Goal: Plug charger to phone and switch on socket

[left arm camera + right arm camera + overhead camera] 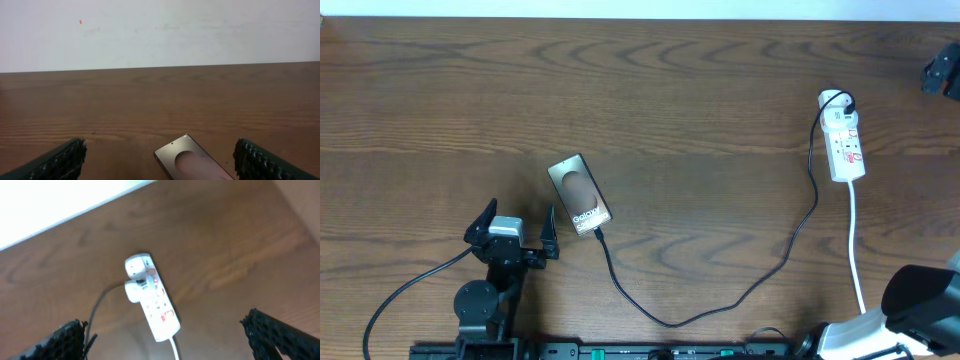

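Hovering low at the near-left edge, the left gripper [515, 230] has its jaws spread wide and empty. The small dark glossy rectangular phone [579, 194] lies flat just beyond and right of its right finger [550, 236], clear of it, set at a slant on the brown wooden table [720, 80].

The long thin black charger cable [720, 305] meets the phone's near end, loops toward the near edge, then climbs right to the rounded far end of the white elongated power-strip socket [844, 140]. Whether the tip is seated in the phone, cannot tell.

The socket sits far right, its white cord [857, 250] trailing to the near edge.

The right gripper [165, 332] hangs above the socket, jaws wide, holding nothing. Bare wood runs from the phone to the far edge and across to the socket.
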{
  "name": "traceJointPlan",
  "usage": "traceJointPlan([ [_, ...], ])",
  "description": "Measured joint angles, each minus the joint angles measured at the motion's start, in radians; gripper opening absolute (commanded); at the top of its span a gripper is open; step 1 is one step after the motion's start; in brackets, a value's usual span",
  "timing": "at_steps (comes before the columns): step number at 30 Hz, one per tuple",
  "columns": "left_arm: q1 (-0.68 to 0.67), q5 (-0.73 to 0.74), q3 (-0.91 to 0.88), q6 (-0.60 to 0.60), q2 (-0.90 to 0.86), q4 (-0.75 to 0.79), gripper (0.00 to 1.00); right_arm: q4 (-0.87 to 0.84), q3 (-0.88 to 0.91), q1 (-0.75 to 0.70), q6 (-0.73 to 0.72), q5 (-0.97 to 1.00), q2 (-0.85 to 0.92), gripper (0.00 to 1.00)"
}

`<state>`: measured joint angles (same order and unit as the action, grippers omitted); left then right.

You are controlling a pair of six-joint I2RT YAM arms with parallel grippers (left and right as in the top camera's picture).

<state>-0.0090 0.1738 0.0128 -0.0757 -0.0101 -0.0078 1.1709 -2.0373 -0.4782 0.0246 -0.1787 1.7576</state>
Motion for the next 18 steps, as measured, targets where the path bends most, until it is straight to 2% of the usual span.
traceJointPlan([
  [5, 0.000, 0.000, 0.001, 0.000, 0.000, -0.001, 0.95, -0.246, 0.218, 0.083, -0.006, -0.003, -0.110, 0.99],
  [12, 0.000, 0.000, 0.003, -0.001, 0.000, -0.004, 0.94, -0.719, 0.682, 0.266, -0.012, -0.013, -0.394, 0.99],
  [18, 0.000, 0.000, 0.003, 0.000, 0.000, -0.006, 0.95, -1.079, 1.083, 0.359, -0.014, -0.014, -0.637, 0.99],
])
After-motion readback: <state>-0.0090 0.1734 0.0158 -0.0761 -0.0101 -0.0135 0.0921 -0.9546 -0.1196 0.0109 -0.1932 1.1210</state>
